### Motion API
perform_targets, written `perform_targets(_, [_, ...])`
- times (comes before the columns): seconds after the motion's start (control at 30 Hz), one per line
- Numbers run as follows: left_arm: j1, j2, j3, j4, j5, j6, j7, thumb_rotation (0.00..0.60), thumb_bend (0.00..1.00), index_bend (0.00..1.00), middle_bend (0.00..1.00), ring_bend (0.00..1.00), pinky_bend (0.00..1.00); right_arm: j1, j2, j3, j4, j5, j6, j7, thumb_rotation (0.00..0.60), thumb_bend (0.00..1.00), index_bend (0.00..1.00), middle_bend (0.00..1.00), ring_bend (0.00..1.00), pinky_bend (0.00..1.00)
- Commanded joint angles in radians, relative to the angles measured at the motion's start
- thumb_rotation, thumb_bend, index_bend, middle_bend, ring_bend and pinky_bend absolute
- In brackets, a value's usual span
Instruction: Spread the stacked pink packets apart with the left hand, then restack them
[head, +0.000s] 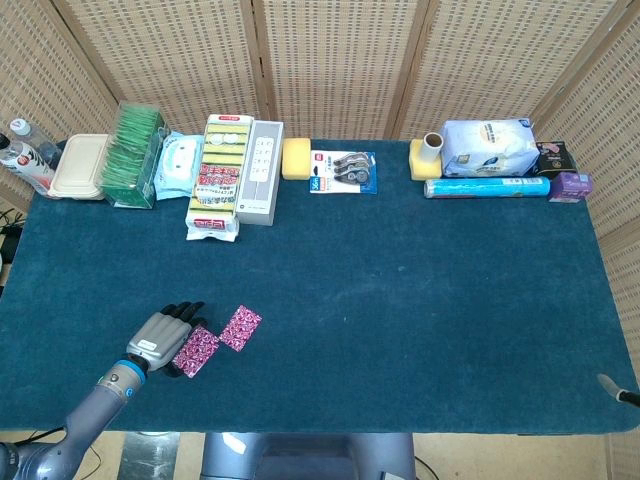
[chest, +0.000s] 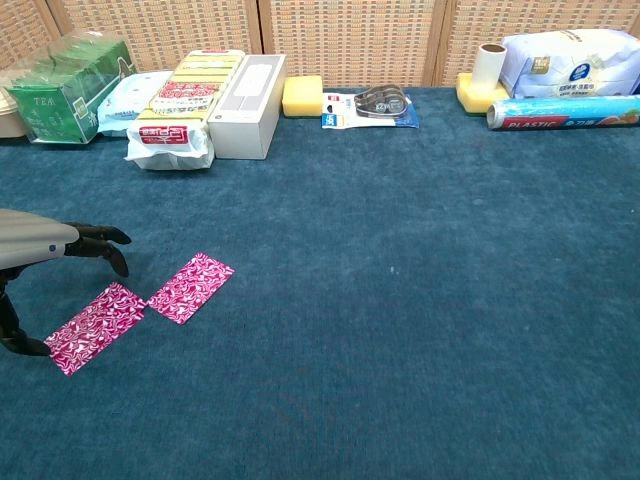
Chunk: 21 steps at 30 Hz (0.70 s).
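Pink packets lie separated on the blue cloth table, well in front of the sponge pack: the near packet sits just beside the far packet, corners almost touching. Both run their long axes diagonally, near-left to far-right. The left hand arches over the near packet's left end, fingers lifted clear of the foil and spread, holding nothing. The far packet lies to its right and slightly farther away, so restacking probably means carrying one over the other. The right hand shows only as a tip (state impossible to tell) at the table's corner. Readable print: "TEA" on the green box, "PLASTIC" on the blue roll.
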Motion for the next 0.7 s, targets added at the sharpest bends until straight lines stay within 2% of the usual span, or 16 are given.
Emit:
perform_targets(0.03, [-0.001, 0.002, 0.001, -0.002, 0.001, 0.002, 0.003, 0.600, 0.14, 0.17, 0.00, 0.00, 0.11, 0.000, -0.002, -0.001, 0.002, 0.000, 0.000, -0.001, 0.600, 0.01, 0.08, 0.00, 0.00, 0.00])
perform_targets(0.33, [-0.002, 0.003, 0.002, -0.002, 0.031, -0.002, -0.011, 0.600, 0.14, 0.17, 0.00, 0.00, 0.11, 0.001, -0.001, 0.000, 0.000, 0.001, -0.001, -0.002, 0.600, 0.01, 0.08, 0.00, 0.00, 0.00])
perform_targets(0.5, [0.003, -0.015, -0.034, 0.029, 0.119, 0.016, -0.074, 0.600, 0.14, 0.17, 0.00, 0.00, 0.11, 0.001, -0.003, -0.002, 0.001, -0.003, -0.002, -0.003, 0.600, 0.00, 0.08, 0.00, 0.00, 0.00])
perform_targets(0.7, [-0.030, -0.073, -0.085, 0.064, 0.095, -0.011, -0.083, 0.600, 0.14, 0.17, 0.00, 0.00, 0.11, 0.001, -0.002, -0.003, 0.000, -0.004, -0.002, -0.005, 0.600, 0.00, 0.08, 0.00, 0.00, 0.00])
